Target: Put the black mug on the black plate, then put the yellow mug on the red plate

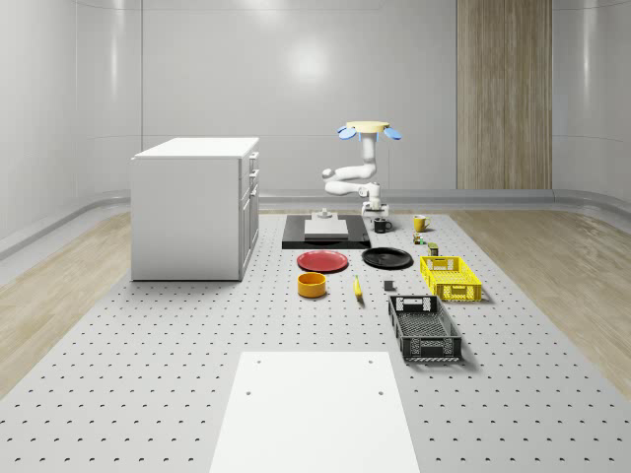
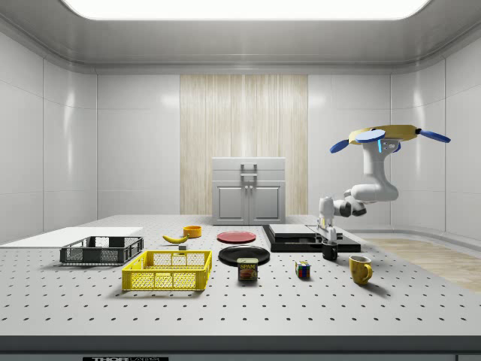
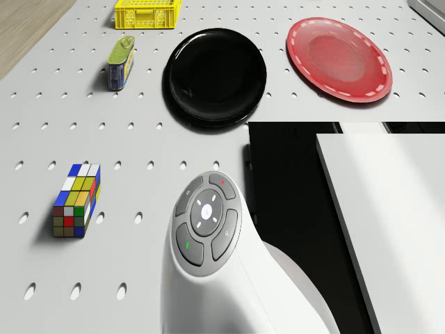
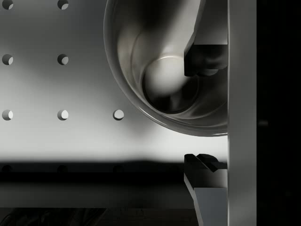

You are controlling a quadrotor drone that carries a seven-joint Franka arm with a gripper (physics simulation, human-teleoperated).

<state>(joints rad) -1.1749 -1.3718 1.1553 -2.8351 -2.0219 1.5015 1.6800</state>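
The drone (image 1: 369,129) hovers over the far end of the table, its arm bent down toward the black mug (image 1: 382,226). The mug stands beside a black slab. In the wrist view my gripper (image 4: 204,115) is open and straddles the black mug's (image 4: 141,70) wall, one finger inside and one outside with a gap to the rim. From the side, the gripper (image 2: 328,244) sits right on top of the mug (image 2: 330,251). The yellow mug (image 1: 420,223) stands apart nearby. The black plate (image 3: 215,75) and the red plate (image 3: 340,59) lie side by side, both bare.
A Rubik's cube (image 3: 76,200) and a Spam can (image 3: 120,62) lie near the black plate. A yellow crate (image 1: 451,277), a black crate (image 1: 425,328), an orange bowl (image 1: 313,285) and a banana (image 1: 357,287) sit nearer the front. A white cabinet (image 1: 197,207) stands at the whole-scene view's left.
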